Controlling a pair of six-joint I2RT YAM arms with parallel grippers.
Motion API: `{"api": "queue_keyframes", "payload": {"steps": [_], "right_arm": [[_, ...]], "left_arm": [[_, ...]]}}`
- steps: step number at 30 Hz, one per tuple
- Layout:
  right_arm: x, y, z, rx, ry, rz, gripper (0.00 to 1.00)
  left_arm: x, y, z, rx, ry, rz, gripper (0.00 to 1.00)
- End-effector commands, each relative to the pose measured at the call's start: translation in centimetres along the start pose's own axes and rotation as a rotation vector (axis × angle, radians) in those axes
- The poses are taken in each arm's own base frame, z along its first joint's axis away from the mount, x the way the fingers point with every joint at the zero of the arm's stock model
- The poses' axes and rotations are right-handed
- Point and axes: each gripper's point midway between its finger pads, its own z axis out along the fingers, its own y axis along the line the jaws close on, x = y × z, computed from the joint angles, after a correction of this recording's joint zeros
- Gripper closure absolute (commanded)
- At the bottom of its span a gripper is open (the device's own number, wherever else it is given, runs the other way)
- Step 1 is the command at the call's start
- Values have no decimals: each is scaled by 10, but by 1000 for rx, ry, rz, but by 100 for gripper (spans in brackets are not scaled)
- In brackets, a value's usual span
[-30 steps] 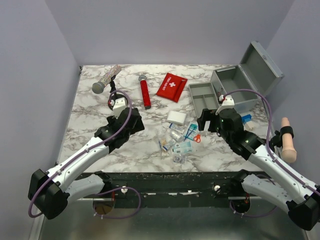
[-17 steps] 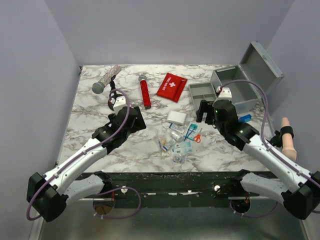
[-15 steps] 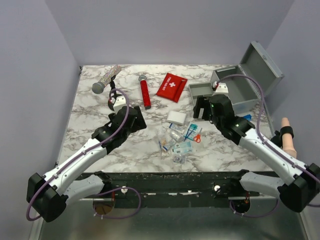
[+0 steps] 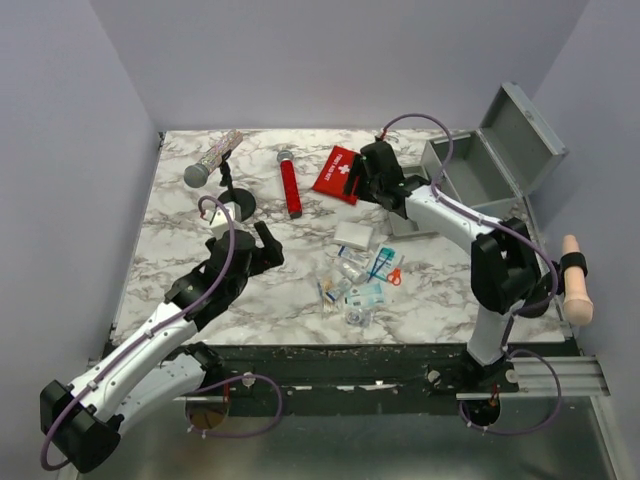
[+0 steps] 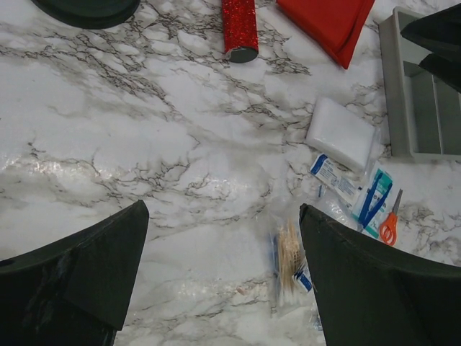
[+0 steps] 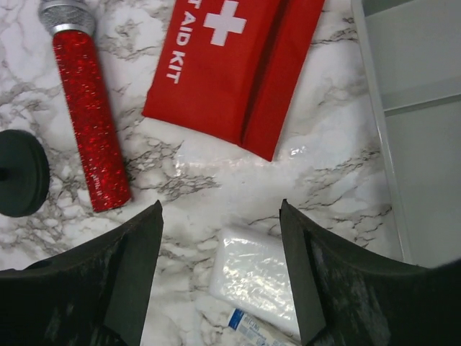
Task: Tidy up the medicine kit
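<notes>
While left pincer [image 5: 220,277] and right pincer [image 6: 220,285] gape released, flat red pouch [image 6: 230,65] lies on glossy marbled bench [image 5: 144,144] near grey metal box [image 4: 478,172].

Bare tabletop [image 5: 144,130] lies open beneath the left end effector [image 5: 223,213], between the red microphone [image 5: 240,25] and the white packet [image 5: 340,135]. To its right, scattered small supplies [image 4: 360,280], the red first-aid pouch [image 6: 230,65] and the grey tray [image 6: 425,144] crowd the way; only a narrow gap separates pouch from packet.
</notes>
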Motion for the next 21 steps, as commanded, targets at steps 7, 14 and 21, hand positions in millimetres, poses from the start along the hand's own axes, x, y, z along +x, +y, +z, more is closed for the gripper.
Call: {"api": "queue_keyframes", "payload": {"steps": [7,14,21], "right_arm": [[-15,-18,78,-14,47,156,32],[-9,-27,113,31,96,126,36],[15,-43,125,89,144,110,41]], "left_arm": [[-8,8,6,-18,-74,19,4],[1,11,15,-51,-30,43,4],[5,16,15,-67,-23,40,4]]}}
